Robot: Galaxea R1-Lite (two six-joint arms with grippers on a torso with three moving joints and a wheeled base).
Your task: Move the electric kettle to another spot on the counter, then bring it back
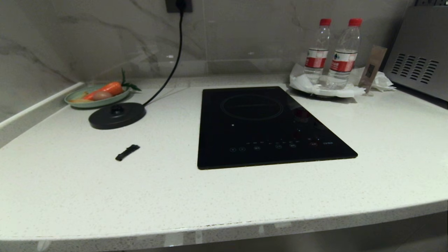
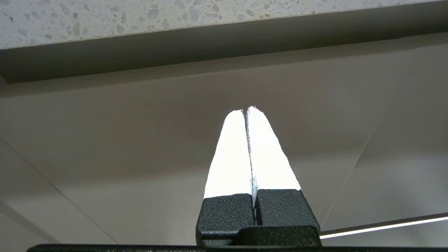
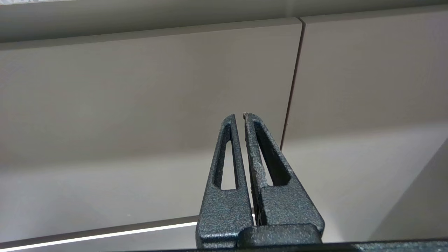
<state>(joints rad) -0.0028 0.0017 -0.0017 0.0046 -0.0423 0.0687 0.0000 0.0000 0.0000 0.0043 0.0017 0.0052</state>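
The counter (image 1: 70, 196) holds 2 water bottles (image 1: 316, 52), 1 induction hob (image 1: 266, 129), 1 kettle base (image 1: 117, 115), 1 plate (image 1: 75, 103) of vegetables and 1 small black piece (image 1: 127, 152).

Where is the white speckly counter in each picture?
Head view: the counter fills most of the picture, around the induction hob.
Left wrist view: its speckled edge runs along the top, beyond the shut left gripper.
Right wrist view: not clearly in it; only cabinet fronts beyond the right gripper.
Shared landmark: that speckled edge, in head and left wrist views.
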